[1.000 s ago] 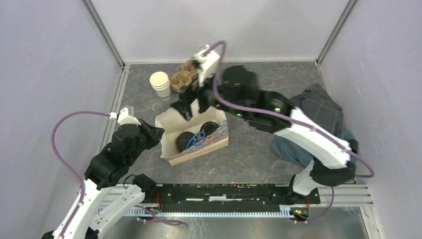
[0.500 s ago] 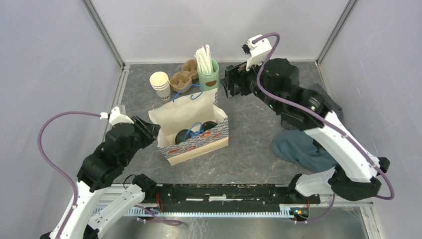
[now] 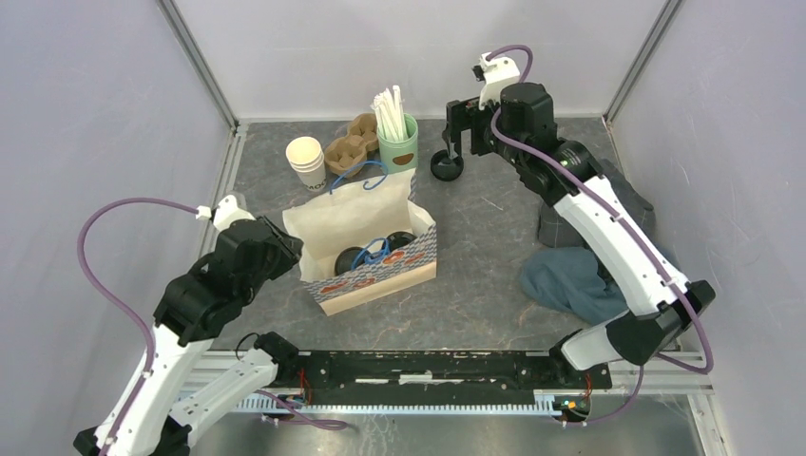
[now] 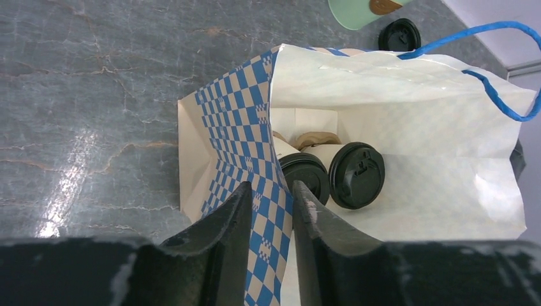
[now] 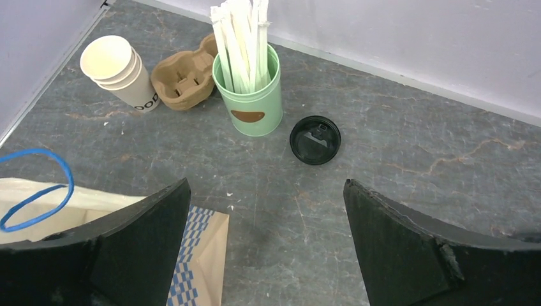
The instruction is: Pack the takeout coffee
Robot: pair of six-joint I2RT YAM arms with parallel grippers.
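Note:
Two takeout coffee cups [image 4: 357, 175] with black lids stand side by side inside the white paper bag [image 4: 236, 127]; from above their lids [image 3: 350, 259] show in the bag's mouth [image 3: 375, 280]. My left gripper [image 4: 271, 188] straddles the bag's blue-checked left wall, its jaws slightly apart and not pinching the paper. From above, the left gripper [image 3: 285, 249] sits at the bag's left edge. My right gripper [image 5: 265, 185] is open wide and holds nothing. It hangs at the back of the table [image 3: 459, 133], high above a loose black lid [image 3: 446, 167].
A green canister of wrapped straws [image 3: 397, 142], a cardboard cup carrier [image 3: 350, 147] and stacked lidless white cups [image 3: 306, 160] stand behind the bag. The loose lid [image 5: 315, 139] lies right of the canister [image 5: 249, 95]. A blue-grey cloth [image 3: 580, 275] lies at the right.
My right arm has drawn back from the bag to the back right, over the loose lid. My left jaws have parted from the bag's edge.

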